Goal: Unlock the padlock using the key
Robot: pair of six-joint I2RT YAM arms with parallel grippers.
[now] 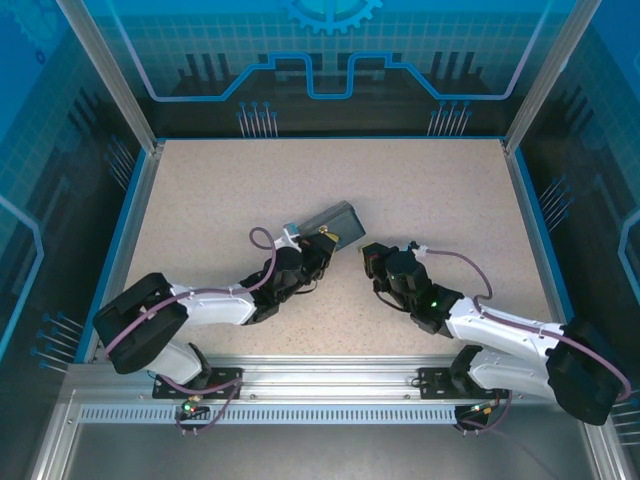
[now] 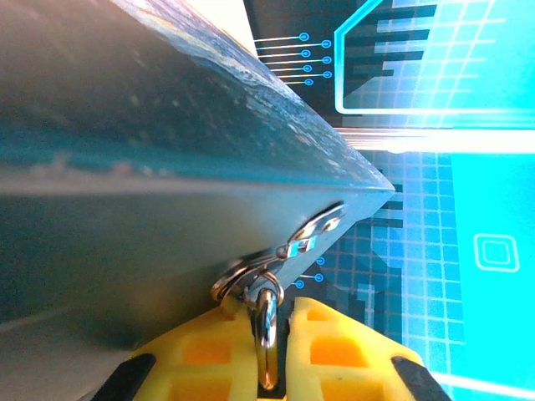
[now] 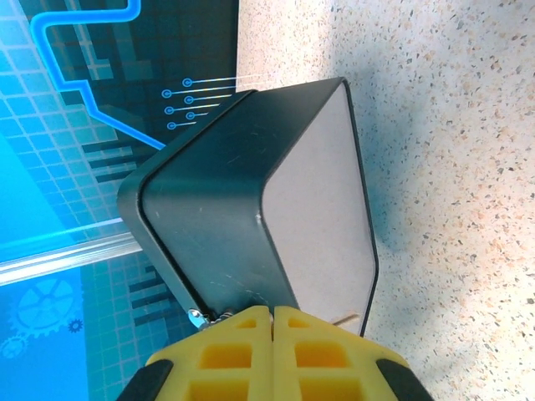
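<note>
**Beige table [image 1: 200,180], dark box [image 1: 330,218] near its middle**

The box hangs above the speckled table. Left gripper [image 2: 267,305] is clamped on the padlock [image 2: 266,334], whose silver loop hangs at the box's hasp [image 2: 313,230]. Right gripper [image 3: 272,311] is closed tight just beside the box. A thin sliver [image 3: 347,317] shows by its tips; key or not, I cannot tell.

Place: robot lab test cell.
Walls: blue printed panels [image 1: 330,60] with circuit lines, grid and gear graphics, at the back and both sides.
Frame: aluminium posts [image 1: 105,75] at the corners; slotted aluminium rail [image 1: 320,412] along the near edge.
Work surface: speckled beige tabletop [image 1: 430,190], blue-edged.
Equipment: left arm [image 1: 200,305] and right arm [image 1: 500,335], bolted side by side at the rail, cables trailing.
</note>
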